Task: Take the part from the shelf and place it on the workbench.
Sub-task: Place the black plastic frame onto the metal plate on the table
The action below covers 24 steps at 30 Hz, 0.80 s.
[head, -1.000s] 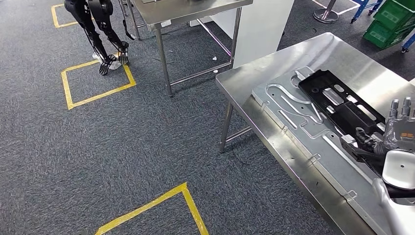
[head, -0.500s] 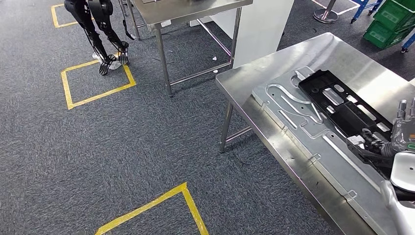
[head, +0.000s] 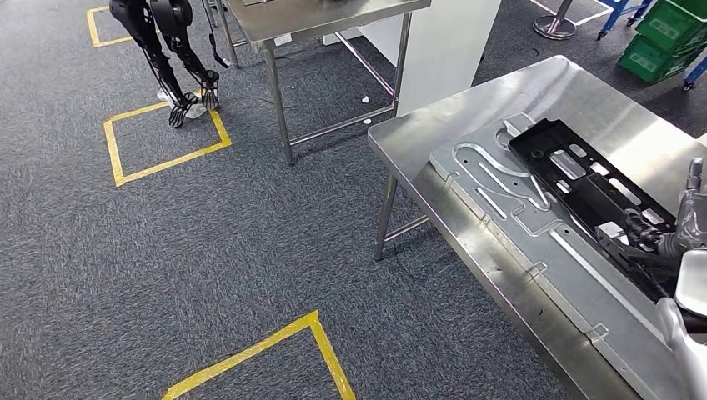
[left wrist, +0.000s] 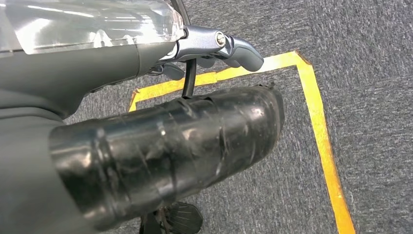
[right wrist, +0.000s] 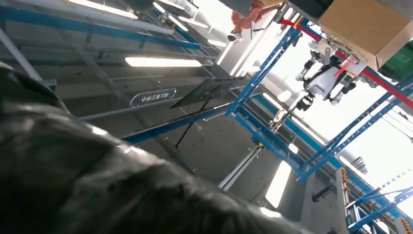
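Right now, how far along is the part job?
Mostly done: the black part lies on the metal plate on the workbench. The right hand is at the part's near end; whether it grips is unclear. Left: letting go and pulling clear.

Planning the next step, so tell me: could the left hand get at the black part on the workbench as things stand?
Probably not. The left hand hangs over the carpet by the yellow tape, while the black part lies on the workbench at the robot's right, under the right hand.

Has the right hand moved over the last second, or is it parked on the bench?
Yes. The right hand has drifted along the black part toward the picture's right edge, judged against the fixed silver plate.
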Tool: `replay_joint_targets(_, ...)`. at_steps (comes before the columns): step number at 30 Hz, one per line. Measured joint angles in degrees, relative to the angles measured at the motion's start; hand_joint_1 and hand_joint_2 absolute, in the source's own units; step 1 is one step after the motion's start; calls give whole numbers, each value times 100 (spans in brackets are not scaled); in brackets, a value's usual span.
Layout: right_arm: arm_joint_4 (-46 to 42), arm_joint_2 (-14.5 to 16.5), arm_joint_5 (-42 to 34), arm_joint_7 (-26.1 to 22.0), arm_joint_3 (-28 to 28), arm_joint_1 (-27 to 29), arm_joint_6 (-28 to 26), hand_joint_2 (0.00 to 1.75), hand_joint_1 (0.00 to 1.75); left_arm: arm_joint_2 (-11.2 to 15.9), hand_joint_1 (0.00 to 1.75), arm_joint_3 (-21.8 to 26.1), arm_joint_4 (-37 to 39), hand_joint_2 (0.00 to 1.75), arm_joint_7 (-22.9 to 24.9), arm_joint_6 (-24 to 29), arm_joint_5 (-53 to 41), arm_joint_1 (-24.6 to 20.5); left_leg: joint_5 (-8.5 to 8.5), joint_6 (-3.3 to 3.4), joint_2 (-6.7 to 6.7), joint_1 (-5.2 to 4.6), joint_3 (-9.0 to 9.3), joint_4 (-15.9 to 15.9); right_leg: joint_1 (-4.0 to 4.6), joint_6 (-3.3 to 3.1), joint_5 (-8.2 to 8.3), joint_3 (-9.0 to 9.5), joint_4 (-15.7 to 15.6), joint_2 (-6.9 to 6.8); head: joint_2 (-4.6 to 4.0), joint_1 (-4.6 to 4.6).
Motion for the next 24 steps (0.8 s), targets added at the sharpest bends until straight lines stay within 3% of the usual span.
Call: replay_joint_targets(24, 22, 36, 4, 1, 83, -165, -11, 0, 0, 2, 0, 0, 0, 0, -63, 42, 33, -3, 0, 0, -1, 0, -2, 1, 0, 4, 3, 1, -1, -1, 0, 0)
